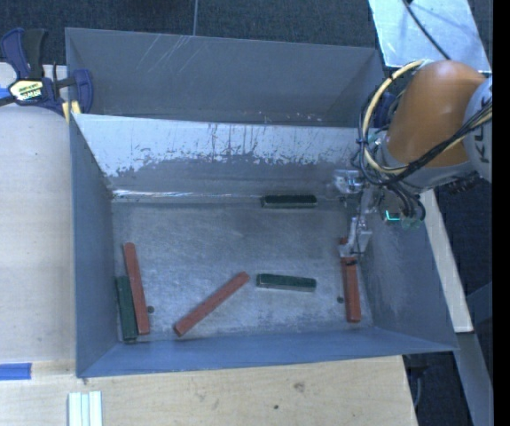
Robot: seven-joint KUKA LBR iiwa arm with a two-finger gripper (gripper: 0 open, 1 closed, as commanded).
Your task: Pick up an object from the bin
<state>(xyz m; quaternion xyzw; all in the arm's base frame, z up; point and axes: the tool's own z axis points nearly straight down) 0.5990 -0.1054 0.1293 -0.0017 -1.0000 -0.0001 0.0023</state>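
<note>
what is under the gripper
A red-brown bar on the floor of the bin, by its right wall. The gripper covers its far end, so whether they touch cannot be seen.

Bright, even light falls from above on the grey metal bin point(237, 355). Its sloped far wall point(237, 145) catches a pale sheen, and the floor is lightest left of the middle. The right wall lies in shade below the gripper point(352, 252). The arm's rounded orange cover point(432, 105) bears a soft highlight. The dark cloth point(263, 3) beyond the bin is dim.
</note>
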